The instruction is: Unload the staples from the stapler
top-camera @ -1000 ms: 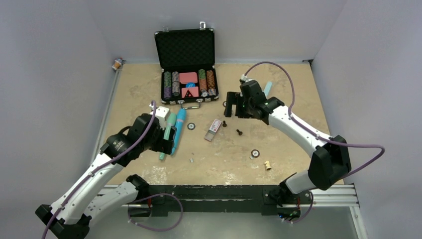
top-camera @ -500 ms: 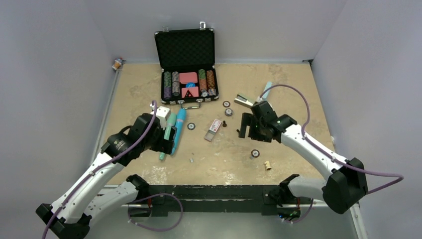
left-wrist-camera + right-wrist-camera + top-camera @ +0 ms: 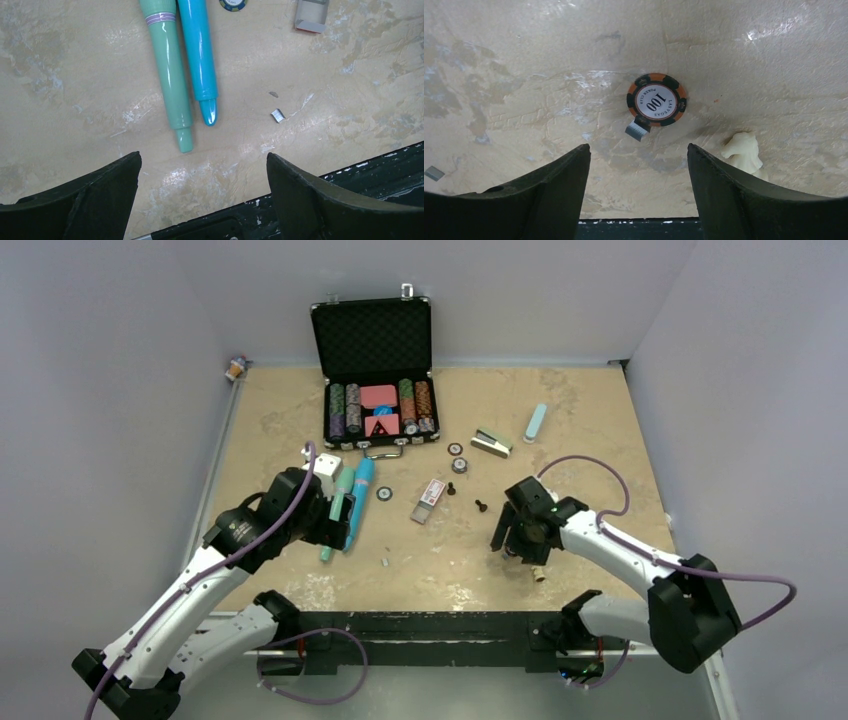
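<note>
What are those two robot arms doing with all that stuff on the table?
Their job is to empty the staples out of a stapler. The stapler lies by itself at the far side of the table, with nothing touching it. The right gripper hangs open over a small clump of staples beside an orange poker chip, with a white chess knight close by. The left gripper hangs open above a green pen and a blue pen, holding nothing.
</note>
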### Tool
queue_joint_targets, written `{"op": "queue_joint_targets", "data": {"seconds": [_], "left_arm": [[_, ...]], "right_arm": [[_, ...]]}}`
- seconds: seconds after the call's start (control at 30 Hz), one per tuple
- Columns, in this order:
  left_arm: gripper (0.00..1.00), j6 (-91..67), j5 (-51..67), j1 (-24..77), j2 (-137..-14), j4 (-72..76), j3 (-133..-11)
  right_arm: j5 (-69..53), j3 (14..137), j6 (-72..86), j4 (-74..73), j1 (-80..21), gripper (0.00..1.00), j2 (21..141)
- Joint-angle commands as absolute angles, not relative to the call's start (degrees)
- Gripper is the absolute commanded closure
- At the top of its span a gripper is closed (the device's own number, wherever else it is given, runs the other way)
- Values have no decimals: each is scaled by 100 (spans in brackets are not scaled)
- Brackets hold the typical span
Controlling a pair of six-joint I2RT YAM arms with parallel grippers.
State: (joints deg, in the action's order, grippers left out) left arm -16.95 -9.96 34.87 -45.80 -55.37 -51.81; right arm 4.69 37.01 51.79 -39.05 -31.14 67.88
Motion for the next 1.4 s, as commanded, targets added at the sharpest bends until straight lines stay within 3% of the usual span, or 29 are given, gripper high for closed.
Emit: {"op": "queue_joint_targets", "data": {"seconds": [0.0,0.53,0.97,1.37], "left_arm": [[2,-1704,-1116,3445,-4544,-5441,-5210],[2,-1714,-1151,3445,-4538,-5450,-5204],[3,-1723,-1178,3445,-4546,-5461,-5208],[3,-1731,-1178,3445,-4579,-5467,-5212]], "right_arm": [[393,3505,5521,-3464,-3130,30,6970],[441,3619,5459,-3366,-3149,61,7422],[428,3695,5301,-3300,-3149,74,7660],[309,3948,4961,-3361,-3160,100,7611]]}}
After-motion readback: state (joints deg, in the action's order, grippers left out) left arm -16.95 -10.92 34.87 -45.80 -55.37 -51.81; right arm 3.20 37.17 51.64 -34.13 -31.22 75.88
